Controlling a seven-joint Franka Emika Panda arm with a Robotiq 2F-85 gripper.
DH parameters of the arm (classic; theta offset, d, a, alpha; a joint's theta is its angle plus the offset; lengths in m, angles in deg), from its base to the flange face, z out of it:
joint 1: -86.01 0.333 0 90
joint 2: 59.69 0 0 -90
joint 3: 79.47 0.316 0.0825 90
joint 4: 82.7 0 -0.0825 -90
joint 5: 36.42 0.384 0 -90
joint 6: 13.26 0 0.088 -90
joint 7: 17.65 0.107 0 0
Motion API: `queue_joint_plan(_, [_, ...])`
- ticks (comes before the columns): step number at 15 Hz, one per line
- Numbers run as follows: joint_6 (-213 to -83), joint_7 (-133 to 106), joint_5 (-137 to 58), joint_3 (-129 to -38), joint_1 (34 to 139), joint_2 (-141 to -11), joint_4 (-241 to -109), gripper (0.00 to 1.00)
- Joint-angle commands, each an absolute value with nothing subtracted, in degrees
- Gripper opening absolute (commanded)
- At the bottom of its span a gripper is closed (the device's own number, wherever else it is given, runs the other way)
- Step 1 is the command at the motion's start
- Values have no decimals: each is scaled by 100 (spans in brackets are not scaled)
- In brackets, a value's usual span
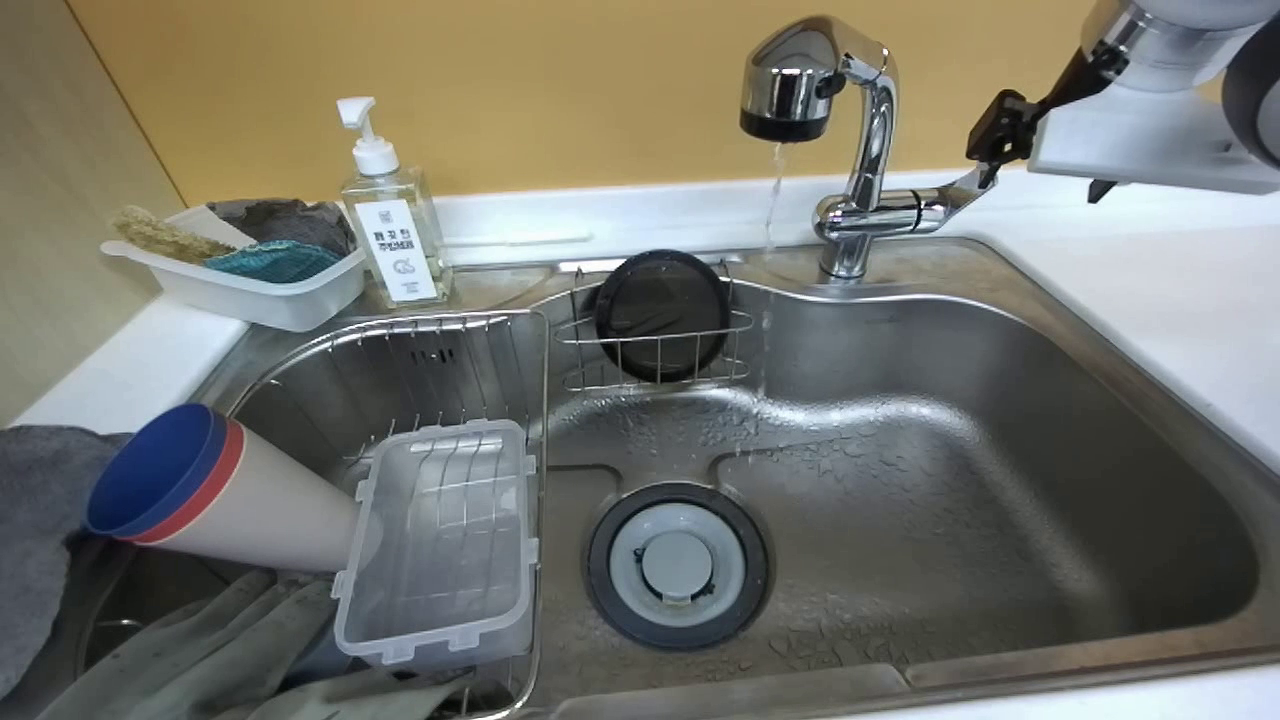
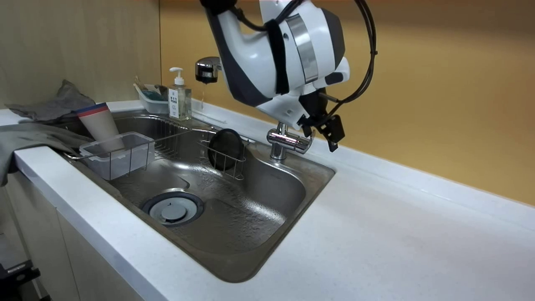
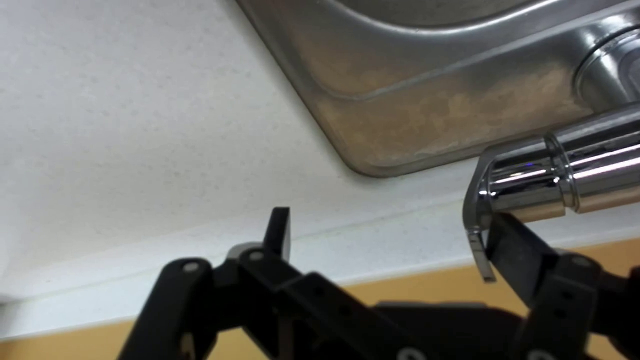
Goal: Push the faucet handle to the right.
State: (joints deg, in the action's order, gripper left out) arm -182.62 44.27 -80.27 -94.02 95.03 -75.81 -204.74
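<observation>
Countertop (image 2: 401,234), flat and white, was seen across the lower right of an exterior view. Into it a wide stainless-steel sink (image 1: 900,560) was set, its basin filling the middle and right of an exterior view. A white-and-grey robot arm (image 2: 250,58) was shown at the upper centre of an exterior view. At the upper right of an exterior view, a curved chrome faucet (image 1: 875,130) was mounted at the sink's back edge; a clear rectangular plastic container (image 1: 440,590) was seen at the lower left. Along the bottom of the wrist view, the black two-finger gripper (image 3: 390,215) was spread wide, nothing being clasped. At that view's right, the faucet's flat chrome lever handle (image 3: 480,255) was placed just beside one fingertip; whether contact was made could not be told. A thin stream of water (image 1: 775,185) was let down from the spout.
</observation>
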Motion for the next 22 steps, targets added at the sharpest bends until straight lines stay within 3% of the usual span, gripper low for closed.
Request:
queue_joint_plan(1, [-18269, 4886, -8190, -9633, 9642, -7855, -20122, 100])
queue_joint_plan(11, [-18198, 5484, -8170, -10237, 10115, -8343, -19611, 100])
queue_joint_plan(22, [-17746, 5403, -8018, -10362, 10263, -8033, -19434, 100])
